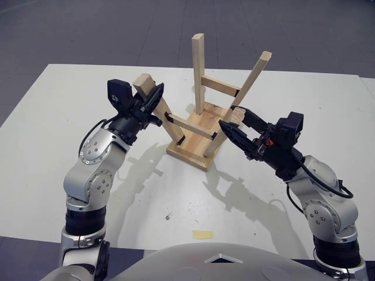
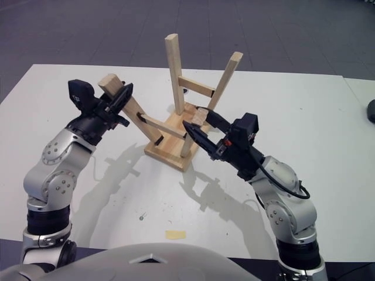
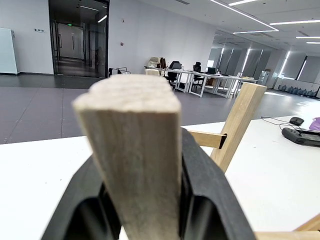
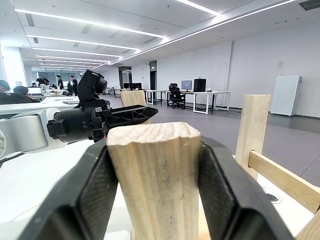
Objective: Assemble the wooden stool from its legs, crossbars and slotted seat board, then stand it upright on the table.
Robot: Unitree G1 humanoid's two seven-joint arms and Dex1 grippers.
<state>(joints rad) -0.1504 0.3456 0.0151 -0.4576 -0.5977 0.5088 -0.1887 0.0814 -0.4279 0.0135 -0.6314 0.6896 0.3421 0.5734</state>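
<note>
The white table point(image 1: 53, 117) takes up most of what is in front of the robot, matte and bright, with dark grey tiled floor point(image 1: 88, 29) beyond its far edge at 12 o'clock.

At about 10 o'clock from the table's middle, the left gripper point(image 1: 154, 95) is clamped on the upper end of a slanted leg point(image 1: 168, 119). Seen close from the left wrist, its black fingers point(image 3: 202, 190) press both sides of the pale wood.

In the middle, the wooden stool point(image 1: 188, 153) lies upside down. Its seat board is flat on the table and its legs point up. Two taller legs at 12 and 1 o'clock are joined by a crossbar point(image 1: 220, 86), and a lower crossbar point(image 1: 194, 127) links the near pair.

At 6 o'clock, close to the near edge, lies a small yellow scrap point(image 1: 203, 235). A tiny dark speck point(image 1: 168, 216) sits just to its left, too small to identify.

At 3 o'clock from the stool, the right gripper point(image 1: 235, 124) is closed around the end of the short near leg point(image 4: 155, 170).

Around the table is an open office, with ceiling light strips, pale walls, rows of desks point(image 3: 220, 82) with chairs and monitors, and a dark glass doorway point(image 3: 77, 40). A white cabinet point(image 4: 286, 95) stands against the wall.
</note>
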